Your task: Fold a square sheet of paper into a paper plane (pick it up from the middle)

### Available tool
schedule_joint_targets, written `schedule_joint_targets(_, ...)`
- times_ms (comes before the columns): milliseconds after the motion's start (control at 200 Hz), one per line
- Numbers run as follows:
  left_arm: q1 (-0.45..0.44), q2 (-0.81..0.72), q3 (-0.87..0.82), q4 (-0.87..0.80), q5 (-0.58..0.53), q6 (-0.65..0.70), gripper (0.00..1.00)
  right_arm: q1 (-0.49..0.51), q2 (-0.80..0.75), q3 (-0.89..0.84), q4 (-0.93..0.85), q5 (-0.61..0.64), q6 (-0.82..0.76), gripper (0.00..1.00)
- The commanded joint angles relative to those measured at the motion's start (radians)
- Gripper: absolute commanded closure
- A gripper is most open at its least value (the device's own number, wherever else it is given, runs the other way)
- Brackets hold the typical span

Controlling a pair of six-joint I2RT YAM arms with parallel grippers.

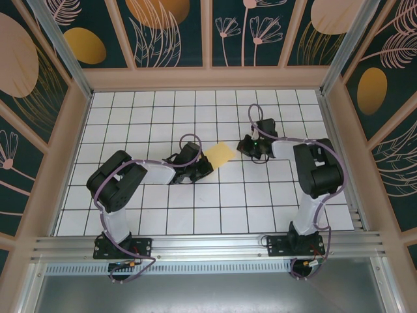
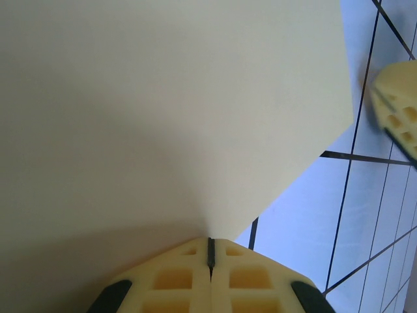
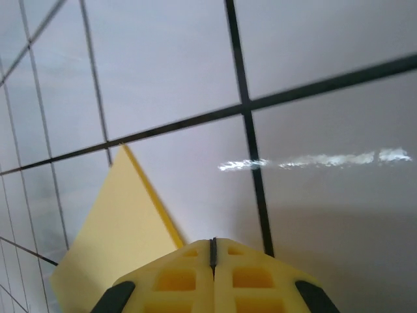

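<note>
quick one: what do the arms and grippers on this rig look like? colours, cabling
Both alike. The left arm and right arm have black joint housings and white links, with lilac cables looping alongside, on black bases. The left gripper and right gripper have pale yellow fingers moulded with square recesses, black at the outer edges.

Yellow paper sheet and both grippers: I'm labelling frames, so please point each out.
Thin yellow square paper sheet [image 1: 220, 154]: top external view, middle of the sheet.
Left gripper [image 2: 210, 244]: left wrist view, seam between its shut fingertips.
Right gripper [image 3: 212, 242]: right wrist view, seam between its shut fingertips.
</note>
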Motion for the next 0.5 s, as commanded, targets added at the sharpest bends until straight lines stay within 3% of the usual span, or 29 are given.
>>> schedule_joint_targets(0, -0.005, 0.030, -0.023, -0.141, -0.032, 0.011, 1.00, 0.044, -0.101, 0.001, -0.018, 0.043, -0.049, 1.00)
schedule_joint_targets(295, -0.005, 0.025, -0.009, -0.137, -0.032, 0.019, 1.00, 0.165, -0.030, -0.013, -0.001, -0.032, -0.027, 1.00)
schedule_joint_targets(495, -0.004, 0.009, 0.024, -0.105, -0.025, 0.040, 1.00, 0.174, 0.046, -0.008, -0.002, -0.065, -0.014, 1.00)
